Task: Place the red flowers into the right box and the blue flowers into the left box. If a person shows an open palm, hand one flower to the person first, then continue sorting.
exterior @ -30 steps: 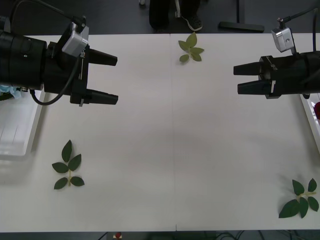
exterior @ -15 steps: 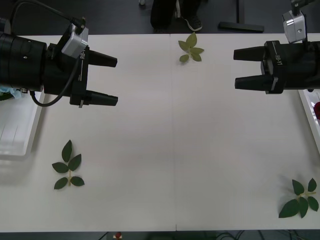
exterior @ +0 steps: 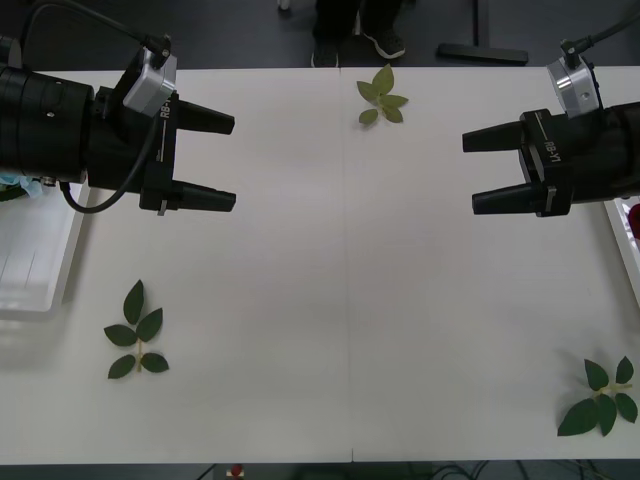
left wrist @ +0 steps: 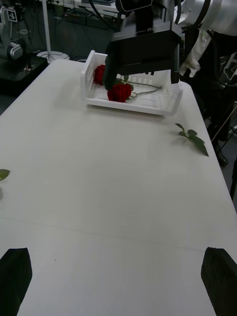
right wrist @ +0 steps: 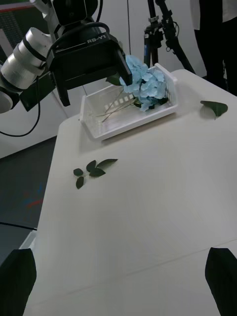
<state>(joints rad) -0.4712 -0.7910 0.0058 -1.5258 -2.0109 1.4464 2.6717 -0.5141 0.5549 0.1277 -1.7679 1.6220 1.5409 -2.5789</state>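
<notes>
Left hand (exterior: 224, 159) open, marked RB-Y1

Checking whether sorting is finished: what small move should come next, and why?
Probably just hold or park both arms: the blue flowers lie in the left box, the red flowers in the right box, and both the left hand and right hand hover open.

Black arms, black two-finger pincers

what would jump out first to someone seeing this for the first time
Two black grippers face each other, open and empty, above the white table: the left gripper and the right gripper. Blue flowers fill the left box; red flowers lie in the right box.
</notes>
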